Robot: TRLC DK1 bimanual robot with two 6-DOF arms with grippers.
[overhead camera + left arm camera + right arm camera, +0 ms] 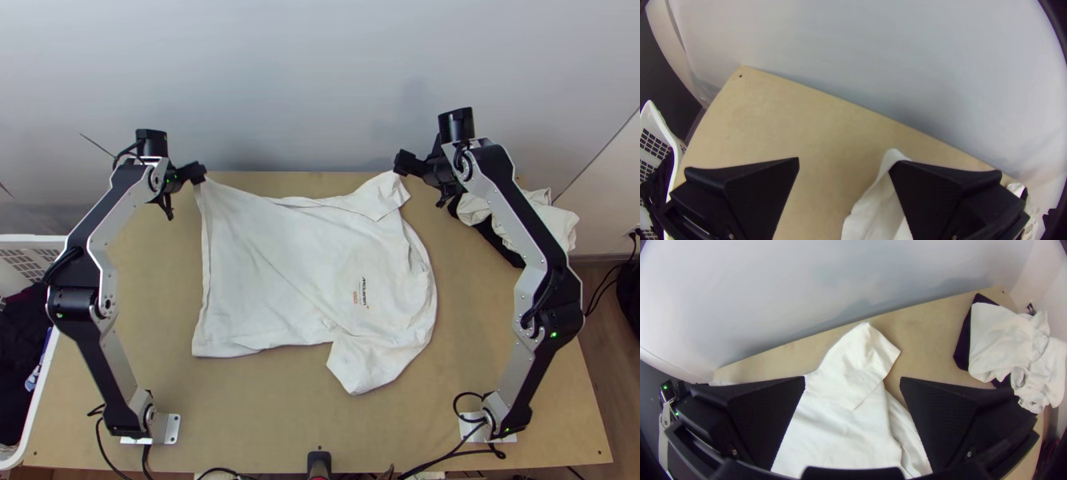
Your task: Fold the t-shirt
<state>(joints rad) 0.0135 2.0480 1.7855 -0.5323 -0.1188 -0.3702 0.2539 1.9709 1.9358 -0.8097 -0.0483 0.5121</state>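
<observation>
White fabric is seen spread across the light wooden table (264, 416): the t-shirt (272, 264) is laid out between the two arms, creased, with its small printed mark (360, 294) facing up. One sleeve (364, 368) is extended toward the near edge; a second sleeve (382, 196) is directed toward the far edge.

The left gripper (198, 173) is positioned at the shirt's far left corner. Its fingers are held wide apart, and the corner (892, 158) is seen beside one of them; whether it is touched cannot be told. The right gripper (404, 163) is positioned at the far sleeve, likewise with fingers parted; the sleeve is framed in the gap, ungripped.

Bunched white cloth (552, 220) is heaped over a black item (498, 242) at the table's far right. Dark cloth (22, 344) is contained in a white basket (28, 239) at the left.
</observation>
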